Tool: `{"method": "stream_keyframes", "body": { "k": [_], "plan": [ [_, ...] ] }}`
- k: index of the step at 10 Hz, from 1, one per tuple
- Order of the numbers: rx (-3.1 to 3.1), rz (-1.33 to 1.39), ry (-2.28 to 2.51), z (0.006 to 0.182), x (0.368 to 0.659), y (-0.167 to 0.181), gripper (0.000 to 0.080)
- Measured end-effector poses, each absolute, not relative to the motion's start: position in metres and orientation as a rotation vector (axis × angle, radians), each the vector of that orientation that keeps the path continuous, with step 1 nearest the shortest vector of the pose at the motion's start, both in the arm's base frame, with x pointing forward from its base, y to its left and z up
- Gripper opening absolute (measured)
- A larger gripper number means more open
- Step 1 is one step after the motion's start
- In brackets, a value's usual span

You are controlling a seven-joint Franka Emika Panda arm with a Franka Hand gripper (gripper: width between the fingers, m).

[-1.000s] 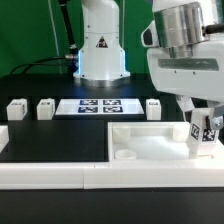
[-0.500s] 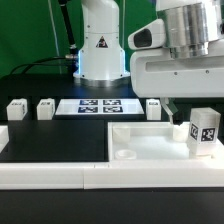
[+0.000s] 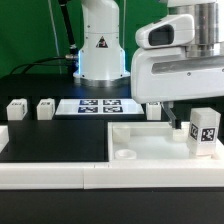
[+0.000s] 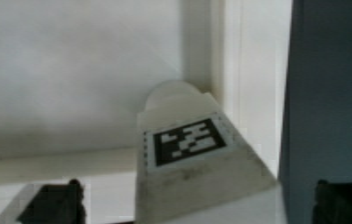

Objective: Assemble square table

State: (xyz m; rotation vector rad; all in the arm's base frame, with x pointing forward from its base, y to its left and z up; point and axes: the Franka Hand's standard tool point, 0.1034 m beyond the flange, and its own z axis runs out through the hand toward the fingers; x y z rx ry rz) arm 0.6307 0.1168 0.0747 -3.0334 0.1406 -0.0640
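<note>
1. Panda arm (image 3: 180, 60): a white body, seen filling the upper part of the exterior view's right, above the slab.
2. Black tabletop (image 3: 50, 135): all the parts are carried on it.
3. Border wall (image 3: 50, 172): long, low and white, laid along the near edge.
4. Square table slab (image 3: 150, 140): white with a raised rim, laid flat just behind the wall toward the exterior view's right. A round socket (image 3: 125, 154) is shown at its near corner.
5. Marker board (image 3: 97, 105): flat and tagged, placed before the arm's base.
6. Upright leg (image 3: 206, 131): stood on the slab at its corner on the exterior view's right, tag outward. Whether it is seated in a socket cannot be told.
7. Loose legs, three: two (image 3: 16, 109) (image 3: 46, 108) are set beside the marker board on the exterior view's left, and one (image 3: 153, 107) behind the slab.
8. Gripper (image 4: 199, 200): released. In the wrist view its fingers (image 4: 57, 200) are spread wide on either side of the upright leg, and no contact is seen.
</note>
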Motion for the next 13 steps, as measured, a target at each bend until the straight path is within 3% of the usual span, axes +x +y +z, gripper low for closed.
{"method": "stream_keyframes", "body": {
  "k": [1, 3, 5, 10, 13],
  "plan": [
    [-3.029, -0.061, 0.182, 0.0745, 0.6306, 0.1171, 0.0606],
    [-3.003, -0.048, 0.413, 0.0744, 0.6304, 0.1178, 0.0333],
    [-2.929, -0.024, 0.79, 0.0749, 0.6302, 0.1157, 0.0293],
    [-2.424, 0.136, 1.767, 0.0766, 0.6297, 0.1142, 0.0293],
    [-2.192, 0.175, 2.031, 0.074, 0.6281, 0.1188, 0.0293]
  ]
}}
